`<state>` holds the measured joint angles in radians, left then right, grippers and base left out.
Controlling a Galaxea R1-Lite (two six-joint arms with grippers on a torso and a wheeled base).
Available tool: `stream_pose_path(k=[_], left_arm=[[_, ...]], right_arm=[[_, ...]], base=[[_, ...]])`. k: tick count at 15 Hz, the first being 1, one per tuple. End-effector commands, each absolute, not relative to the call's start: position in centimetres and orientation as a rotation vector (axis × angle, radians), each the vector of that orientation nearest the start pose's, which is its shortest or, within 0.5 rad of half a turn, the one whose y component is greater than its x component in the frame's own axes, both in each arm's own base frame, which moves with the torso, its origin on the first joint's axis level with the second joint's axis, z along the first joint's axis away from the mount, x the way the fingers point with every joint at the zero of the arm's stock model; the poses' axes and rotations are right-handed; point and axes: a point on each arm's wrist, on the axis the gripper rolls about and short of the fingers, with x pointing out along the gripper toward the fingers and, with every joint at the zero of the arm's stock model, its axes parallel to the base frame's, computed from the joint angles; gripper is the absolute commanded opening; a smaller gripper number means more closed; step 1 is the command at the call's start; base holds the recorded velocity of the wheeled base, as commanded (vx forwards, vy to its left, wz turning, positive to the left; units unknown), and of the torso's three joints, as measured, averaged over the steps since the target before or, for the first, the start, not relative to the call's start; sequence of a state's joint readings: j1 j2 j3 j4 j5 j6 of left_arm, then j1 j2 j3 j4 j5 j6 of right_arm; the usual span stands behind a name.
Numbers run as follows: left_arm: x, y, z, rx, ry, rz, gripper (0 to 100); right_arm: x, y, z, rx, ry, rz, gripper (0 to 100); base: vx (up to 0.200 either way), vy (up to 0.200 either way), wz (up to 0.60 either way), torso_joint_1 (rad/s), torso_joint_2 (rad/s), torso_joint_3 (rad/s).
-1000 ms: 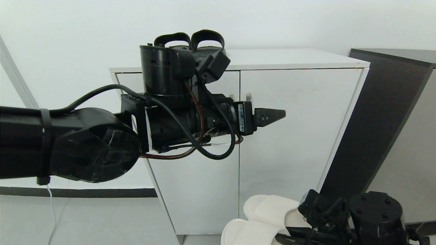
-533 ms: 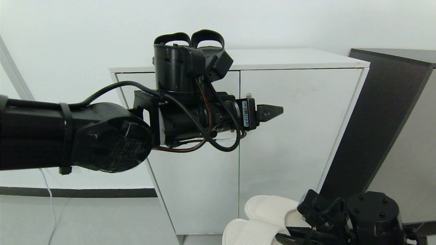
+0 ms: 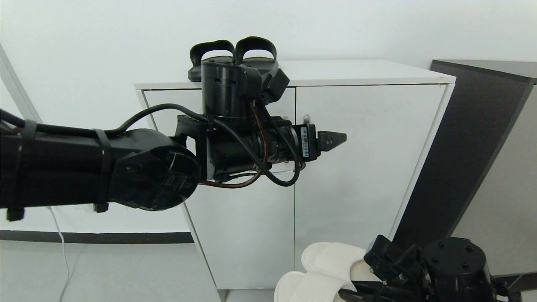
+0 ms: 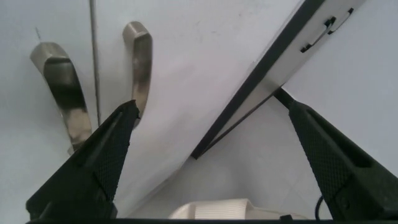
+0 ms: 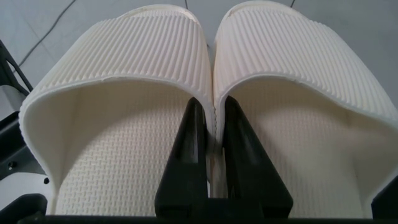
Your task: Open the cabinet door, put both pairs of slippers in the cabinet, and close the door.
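Hovering spread wide, the left end effector [image 4: 208, 112] faces the metal handle [image 4: 138, 62] of the shut cabinet [image 3: 356, 167], likely rigid, best hooked mid-bar. The right end effector [image 5: 211, 115] pinches the white slippers [image 5: 149, 62], seemingly light and squashy, by their inner walls; black slippers [image 3: 235, 52] sit on top

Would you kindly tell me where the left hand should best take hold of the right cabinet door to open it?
Grip the curved metal handle at the inner edge of the right door. It bows out from the flat panel, so the open left hand should probably come from the front, a finger on each side of the bar.
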<state>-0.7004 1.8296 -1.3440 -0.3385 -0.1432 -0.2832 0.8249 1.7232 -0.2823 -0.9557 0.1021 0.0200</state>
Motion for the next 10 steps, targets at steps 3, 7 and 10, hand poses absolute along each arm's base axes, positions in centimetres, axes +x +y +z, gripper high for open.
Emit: stream_pose_path(k=[3,7,10], left_arm=[[29.0,-24.5,25.3,-0.221,0.273,-0.793,100],[29.8,-24.7,25.2,-0.225,0.268,-0.786,100],[29.9,-24.6,25.2,-0.227,0.268,-0.783,100]], right_arm=[[15.7,17.3,8.5,-0.161,0.481,0.9,0],[15.6,17.2,8.4,-0.164,0.483,0.892,0],[15.6,17.2,8.4,-0.164,0.483,0.892,0]], base=[[0.0,0.0,0.0,0.0,0.0,0.0],[0.0,0.0,0.0,0.0,0.0,0.0],[0.0,0.0,0.0,0.0,0.0,0.0]])
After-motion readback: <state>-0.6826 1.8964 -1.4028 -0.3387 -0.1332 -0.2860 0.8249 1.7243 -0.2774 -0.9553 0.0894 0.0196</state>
